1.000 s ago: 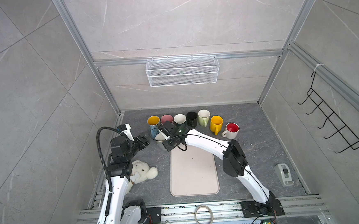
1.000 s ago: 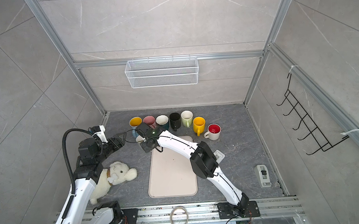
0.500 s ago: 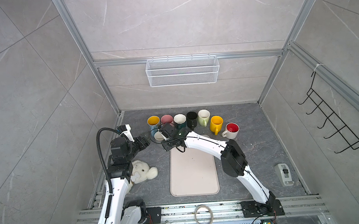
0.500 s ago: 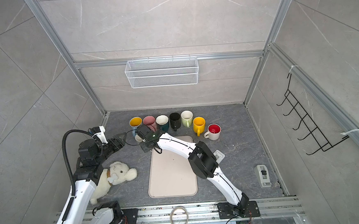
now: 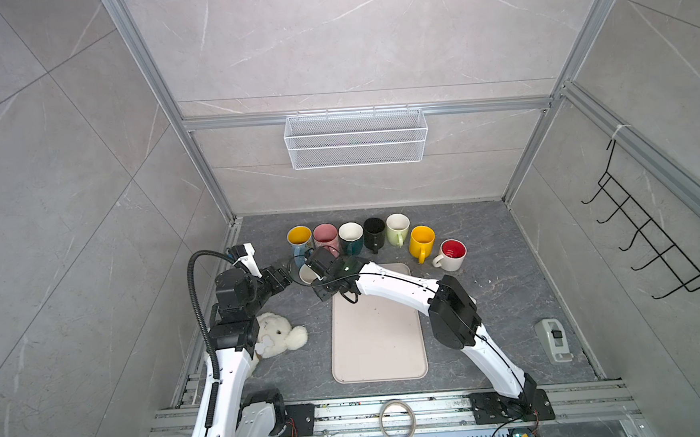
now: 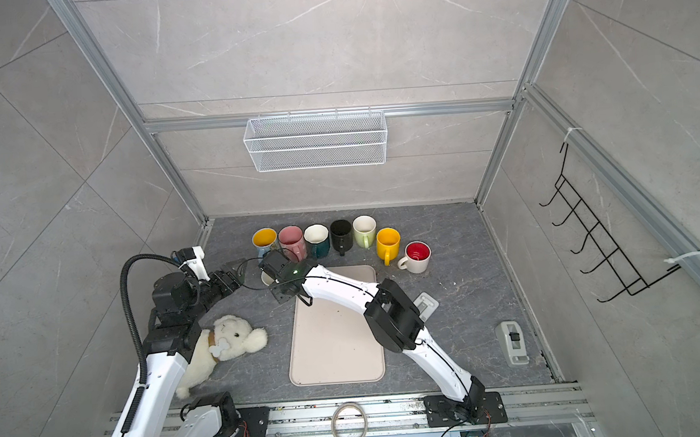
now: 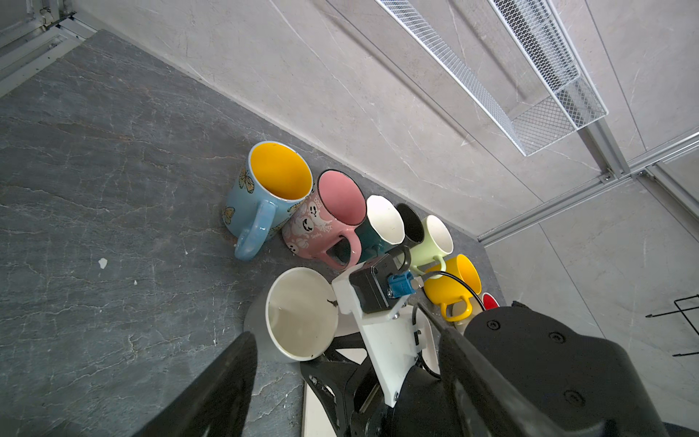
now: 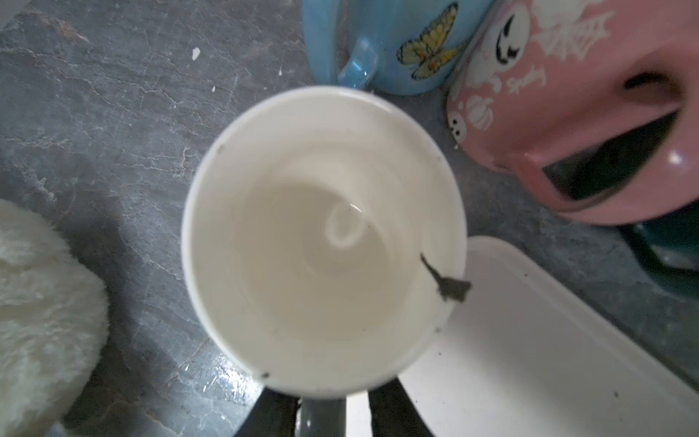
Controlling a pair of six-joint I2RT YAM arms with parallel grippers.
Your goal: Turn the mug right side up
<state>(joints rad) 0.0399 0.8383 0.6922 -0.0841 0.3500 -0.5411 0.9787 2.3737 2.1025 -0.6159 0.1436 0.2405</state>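
Compared with the top views of a second ago, we see the right arm's wrist drawn slightly toward the near left. The mug (image 5: pixel 306 274) has shifted slightly the same way, and the left gripper (image 5: pixel 281 275) sits where it was.

The mug stands upright with its mouth up, on the surface (image 5: pixel 490 294) just beside the far left corner of the tray (image 5: pixel 377 351). In the right wrist view the right gripper (image 8: pixel 333 393) straddles the mug's grey handle (image 8: pixel 323 416). Its fingers (image 8: pixel 393 412) stand apart, with a gap showing on one side of the handle. The left gripper hangs just left of the mug, its jaws wide apart and holding nothing.

We read what looks like "Spooky" on the pink mug (image 8: pixel 567 113), among ghosts and a web, and "BOO" near its rim in the left wrist view. The blue mug (image 7: pixel 249 212) carries butterflies but no words. A dark chip (image 8: pixel 450 289) marks the task mug's rim.

The blue and pink mugs crowd close behind the task mug, at the left end of the row along the back. The plush toy (image 5: pixel 278 340) lies nearer the front on the left. Bare surface lies left of the mug toward the wall. More lies right of the tray, out to the tape dispenser (image 5: pixel 553 340) by the right edge.
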